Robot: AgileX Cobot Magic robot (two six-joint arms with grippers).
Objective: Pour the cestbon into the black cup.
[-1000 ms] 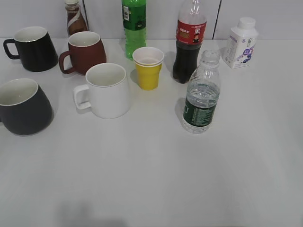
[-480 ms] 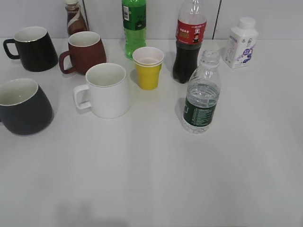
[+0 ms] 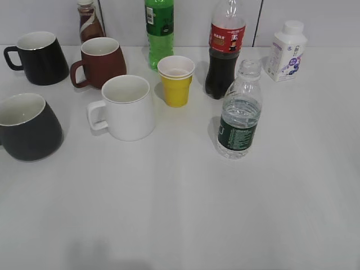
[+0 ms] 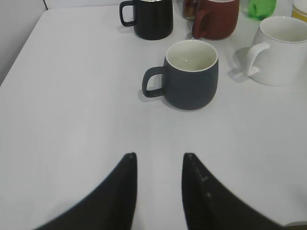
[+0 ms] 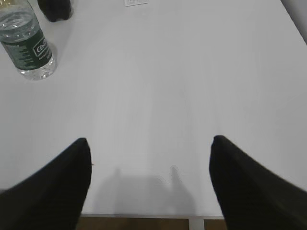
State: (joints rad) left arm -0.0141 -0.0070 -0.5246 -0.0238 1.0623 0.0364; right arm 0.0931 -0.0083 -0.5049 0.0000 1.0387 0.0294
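Nothing is done yet: the clear ribbed cestbon stands untouched, far ahead-left of the released right pincer. The left pincer, narrowly parted and empty, faces the matte charcoal black cup.

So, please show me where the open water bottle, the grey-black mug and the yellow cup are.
water bottle (image 3: 238, 132), exterior view, on its dark green label.
grey-black mug (image 4: 191, 84), left wrist view, on its outer wall.
yellow cup (image 3: 176, 90), exterior view, on its yellow side.
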